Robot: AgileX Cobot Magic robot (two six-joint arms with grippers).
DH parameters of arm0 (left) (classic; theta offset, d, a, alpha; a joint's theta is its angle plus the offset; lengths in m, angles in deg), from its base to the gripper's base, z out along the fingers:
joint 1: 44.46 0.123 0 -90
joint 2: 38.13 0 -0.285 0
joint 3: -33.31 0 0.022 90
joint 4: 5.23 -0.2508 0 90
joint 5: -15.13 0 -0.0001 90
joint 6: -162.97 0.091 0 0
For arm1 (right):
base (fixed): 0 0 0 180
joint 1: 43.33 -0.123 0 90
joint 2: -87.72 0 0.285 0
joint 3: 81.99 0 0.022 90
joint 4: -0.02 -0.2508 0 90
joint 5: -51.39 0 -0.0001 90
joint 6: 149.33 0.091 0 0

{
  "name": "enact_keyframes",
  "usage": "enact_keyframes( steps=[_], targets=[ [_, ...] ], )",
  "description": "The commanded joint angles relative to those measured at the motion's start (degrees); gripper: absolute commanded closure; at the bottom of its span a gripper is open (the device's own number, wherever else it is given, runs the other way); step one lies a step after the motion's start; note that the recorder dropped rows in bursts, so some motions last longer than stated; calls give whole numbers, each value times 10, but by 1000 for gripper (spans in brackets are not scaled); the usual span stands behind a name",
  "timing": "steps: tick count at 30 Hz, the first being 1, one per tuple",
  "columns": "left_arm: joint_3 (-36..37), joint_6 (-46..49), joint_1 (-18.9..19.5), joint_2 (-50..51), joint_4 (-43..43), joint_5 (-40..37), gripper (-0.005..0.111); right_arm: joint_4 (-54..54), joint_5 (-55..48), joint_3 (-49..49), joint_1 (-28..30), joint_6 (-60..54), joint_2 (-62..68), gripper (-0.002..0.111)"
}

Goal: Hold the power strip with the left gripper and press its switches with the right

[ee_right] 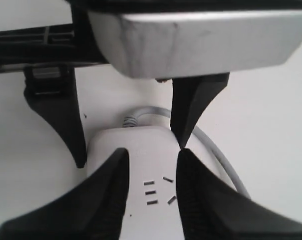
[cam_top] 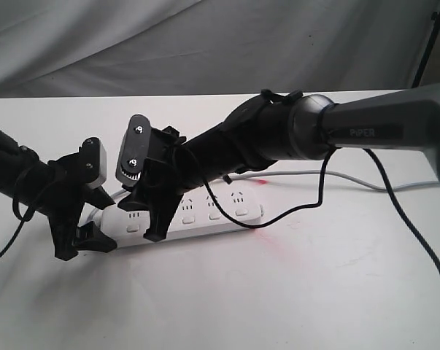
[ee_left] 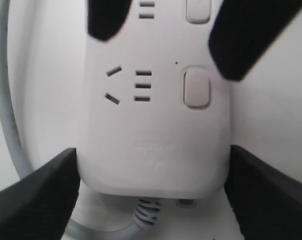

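On the left, left gripper (cam_top: 85, 240): black claw, jaws spread wide and pressed against both long sides of the power strip (cam_top: 212, 215) at its cord end, so it had a proper grip.
Power strip: lay flat on the white table (cam_top: 314, 292), left of centre; long white bar, rounded corners, sockets in a row.
Switches (cam_top: 214, 216): small white rounded buttons, one by each socket, along the near edge.
Right gripper (cam_top: 152, 219): on the grey PIPER arm (cam_top: 380, 131); jaws a little apart, nothing held, tips down over the strip just past the first socket. Couldn't tell if they touched.
Cord (cam_top: 365, 179): thin, grey, trailed off right behind the strip.
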Motion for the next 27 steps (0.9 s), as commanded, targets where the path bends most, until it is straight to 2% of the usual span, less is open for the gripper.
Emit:
enact_keyframes(
  steps=[1, 27],
  targets=[
    [-4, -2, -2, -1, 0, -5, 37, -20, 7, -4, -3, -39, -1, 77],
    [-4, -2, -2, -1, 0, -5, 37, -12, 6, -4, -6, -105, 38, 77]
  ],
)
